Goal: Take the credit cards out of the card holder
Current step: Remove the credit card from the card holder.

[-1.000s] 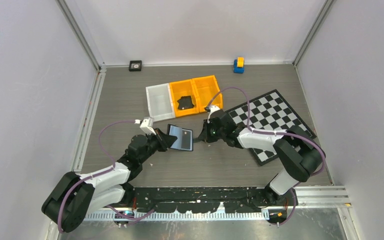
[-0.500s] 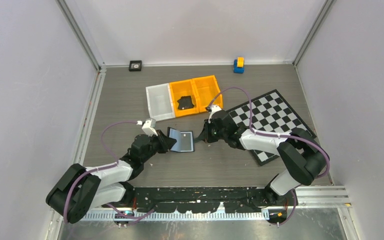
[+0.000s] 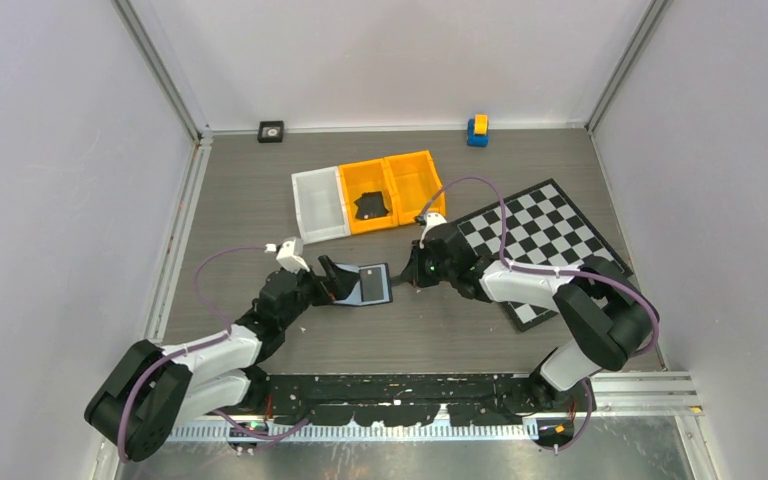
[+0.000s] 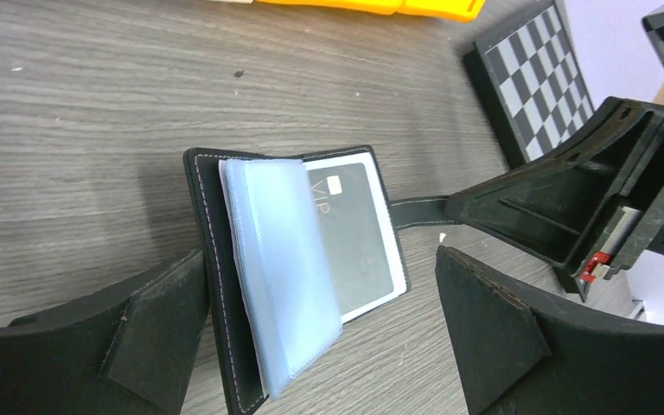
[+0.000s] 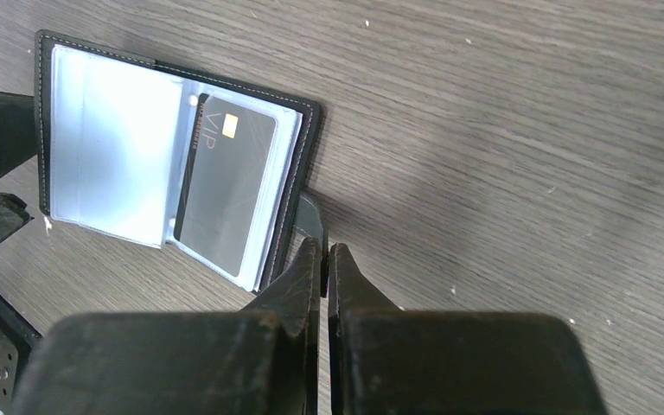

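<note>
The card holder lies open on the counter, just off the chessboard on the side facing the left arm. One dark card, marked VIP and bearing a chip, sits in a clear sleeve on the half nearer the chessboard.

The step in hand looks like pinning the holder open so a card can be drawn. The right gripper has its jaws closed tight on the strap tab, which sticks out from the holder's chessboard-side edge. The left gripper comes in from the side away from the chessboard. Its jaws are spread wide and grip nothing, and one finger lies just beside the outer cover.

The next move probably calls for the left jaws to narrow onto the card's free edge and slide it out along the sleeve while the right holds the tab down. The sleeves are limp and glossy, so the jaws could pinch plastic along with the card.

The left wrist view shows a pale blue sleeve standing up and partly covering the card, which the top view is too small to show. The right wrist view shows the closed jaws on the tab and the whole face of the card. Only the top view shows a dark shape in an orange tray beyond the chessboard's far-left corner. It is too small to identify.
</note>
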`<action>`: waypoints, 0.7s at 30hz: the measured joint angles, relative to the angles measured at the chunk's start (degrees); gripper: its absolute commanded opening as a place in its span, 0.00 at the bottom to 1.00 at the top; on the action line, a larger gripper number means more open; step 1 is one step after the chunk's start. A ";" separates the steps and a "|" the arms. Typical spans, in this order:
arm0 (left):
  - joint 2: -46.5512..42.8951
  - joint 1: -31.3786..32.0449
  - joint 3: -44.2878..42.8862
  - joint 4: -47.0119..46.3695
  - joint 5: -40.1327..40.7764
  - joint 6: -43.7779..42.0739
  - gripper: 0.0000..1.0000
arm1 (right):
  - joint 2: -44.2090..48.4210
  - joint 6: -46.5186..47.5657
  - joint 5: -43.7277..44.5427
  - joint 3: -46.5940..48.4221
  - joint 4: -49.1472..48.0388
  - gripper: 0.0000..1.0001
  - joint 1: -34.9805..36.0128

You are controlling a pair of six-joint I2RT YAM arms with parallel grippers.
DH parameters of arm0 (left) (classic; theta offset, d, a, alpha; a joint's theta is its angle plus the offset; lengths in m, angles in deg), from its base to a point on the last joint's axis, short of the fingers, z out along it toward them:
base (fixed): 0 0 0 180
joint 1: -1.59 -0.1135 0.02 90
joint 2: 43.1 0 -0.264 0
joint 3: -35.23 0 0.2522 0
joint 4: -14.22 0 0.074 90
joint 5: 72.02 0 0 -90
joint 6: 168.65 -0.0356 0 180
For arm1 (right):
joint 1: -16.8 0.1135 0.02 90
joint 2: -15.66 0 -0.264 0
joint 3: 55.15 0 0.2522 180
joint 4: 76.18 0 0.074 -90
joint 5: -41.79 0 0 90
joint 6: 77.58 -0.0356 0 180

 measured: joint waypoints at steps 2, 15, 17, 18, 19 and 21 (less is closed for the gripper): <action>0.24 0.00 -0.11 1.25 0.02 -0.15 1.00 | 0.00 0.00 0.07 -0.37 0.00 0.01 0.00; 5.38 0.00 -6.78 10.51 -1.42 -2.21 0.86 | 0.00 0.00 -0.26 -0.46 -0.22 0.01 0.00; 7.48 0.00 -8.00 12.20 -1.09 -2.43 0.82 | 0.00 0.00 -0.42 -0.46 -0.35 0.00 0.00; 8.50 0.00 -8.57 12.81 -0.94 -2.54 0.80 | 0.00 0.00 -0.50 -0.46 -0.44 0.01 0.00; 9.75 0.00 -9.25 13.44 -0.72 -2.69 0.78 | 0.00 0.00 -0.66 -0.46 -0.52 0.00 0.00; 11.23 0.00 -10.54 13.94 -0.52 -3.19 0.73 | 0.00 -0.02 -0.83 -0.46 -0.61 0.00 0.00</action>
